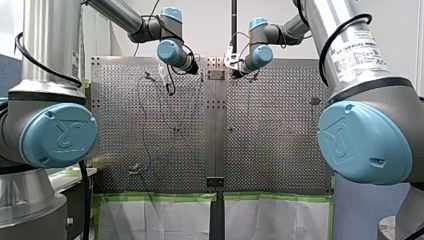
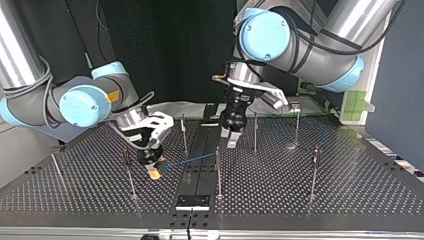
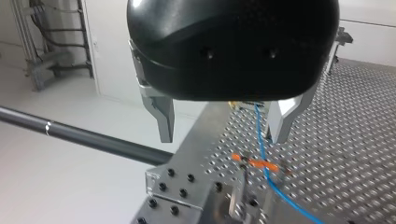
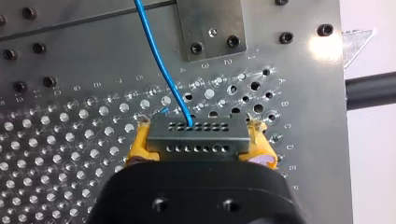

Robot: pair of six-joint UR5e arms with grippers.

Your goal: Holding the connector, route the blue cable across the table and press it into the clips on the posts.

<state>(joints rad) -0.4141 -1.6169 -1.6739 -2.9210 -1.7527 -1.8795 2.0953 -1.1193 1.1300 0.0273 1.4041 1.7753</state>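
In the right wrist view my right gripper [image 4: 198,145] has its yellow pads [image 4: 140,147] shut on a grey connector [image 4: 198,135], just above the perforated table. The blue cable [image 4: 161,65] leaves the connector and runs away over the plate. The top view shows this gripper [image 2: 154,171] low at the left, with the cable [image 2: 192,160] trailing toward the middle. My left gripper [image 2: 230,137] hangs near the centre, above the table. In the left wrist view its metal fingers [image 3: 163,121] stand open, and the cable [image 3: 261,149] and an orange clip [image 3: 254,163] lie below them.
Several thin upright posts stand on the table in the top view, among them post [image 2: 218,172] at the centre, post [image 2: 129,175] beside my right gripper and post [image 2: 314,172] at the right. A small metal plate [image 2: 192,201] sits near the front edge.
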